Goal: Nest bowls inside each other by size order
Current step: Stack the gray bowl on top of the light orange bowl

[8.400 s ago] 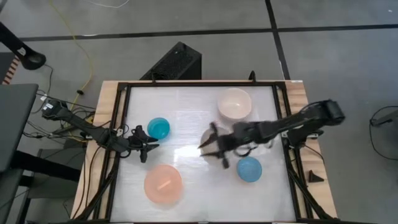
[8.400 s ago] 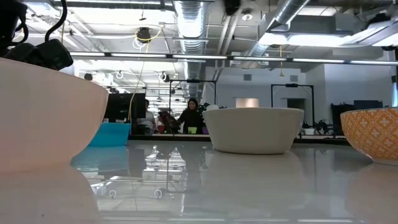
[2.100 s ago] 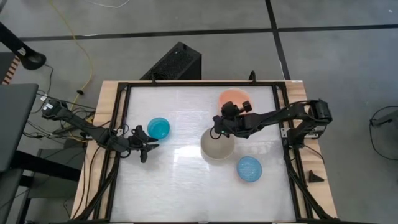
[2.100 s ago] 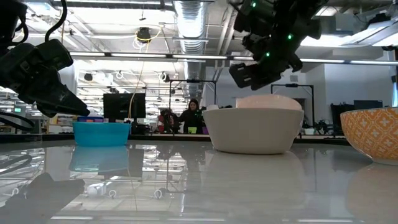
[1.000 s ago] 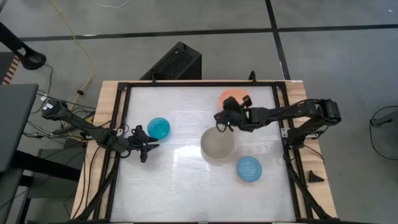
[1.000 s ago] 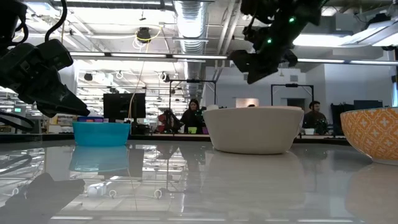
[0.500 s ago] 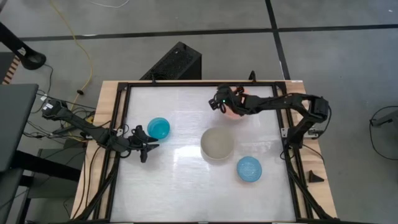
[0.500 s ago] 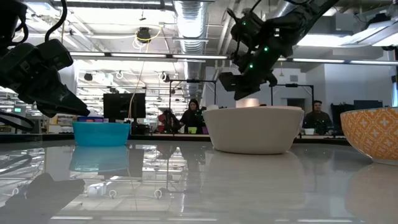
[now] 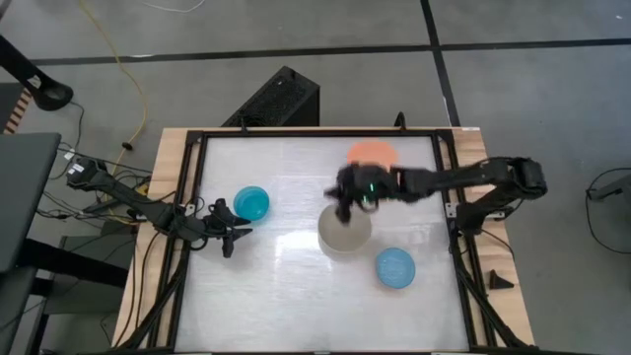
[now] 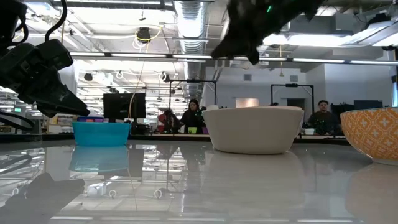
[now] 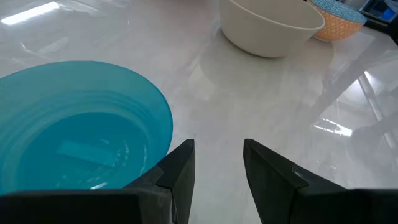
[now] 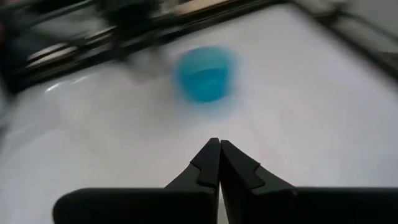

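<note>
Near the table's middle a grey-beige bowl (image 9: 345,229) stands on its base. A salmon-orange bowl (image 9: 371,154) sits toward the far edge. A light blue bowl (image 9: 395,267), orange-patterned outside (image 10: 371,134), sits at the near right, and a small teal bowl (image 9: 251,203) at the left. My right gripper (image 9: 342,193) hangs shut and blurred in the air over the grey-beige bowl's far-left rim, holding nothing (image 12: 219,152). My left gripper (image 11: 217,155) waits open just beside the teal bowl (image 11: 74,124), clear of it.
A black frame (image 9: 192,177) runs around the white tabletop. Bare tabletop lies between the teal bowl and the grey-beige bowl (image 10: 254,129) and along the near edge. People stand in the room behind the table in the low view.
My right gripper carried the salmon-orange bowl from the near left to the far edge and set it down, then came back toward the near side and rose. It now hangs above the grey-beige bowl's far-left rim. No other bowl has moved.
</note>
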### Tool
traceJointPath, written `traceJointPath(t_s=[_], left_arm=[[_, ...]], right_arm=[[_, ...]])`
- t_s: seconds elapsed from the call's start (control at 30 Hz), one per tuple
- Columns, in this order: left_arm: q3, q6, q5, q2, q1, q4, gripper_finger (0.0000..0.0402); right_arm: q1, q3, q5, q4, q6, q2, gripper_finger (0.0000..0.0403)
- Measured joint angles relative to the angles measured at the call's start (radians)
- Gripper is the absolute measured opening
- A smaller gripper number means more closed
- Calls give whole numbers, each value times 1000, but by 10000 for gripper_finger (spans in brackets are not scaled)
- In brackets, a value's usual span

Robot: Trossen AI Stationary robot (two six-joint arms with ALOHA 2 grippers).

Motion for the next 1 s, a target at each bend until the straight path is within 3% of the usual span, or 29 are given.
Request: traceJointPath(t_s=[0.27, 0.5, 0.67, 1.0], left_arm=[[0, 0, 0, 0, 0, 0, 125], [0, 0, 0, 0, 0, 0, 125], [0, 0, 0, 2, 0, -2, 125], [0, 0, 0, 8, 0, -1, 125]], right_arm=[[344, 0, -2, -2, 3, 0, 35], [499, -1, 139, -36, 72, 21, 43], [480, 1, 234, -146, 56, 41, 76], [364, 4, 190, -218, -15, 101, 205]])
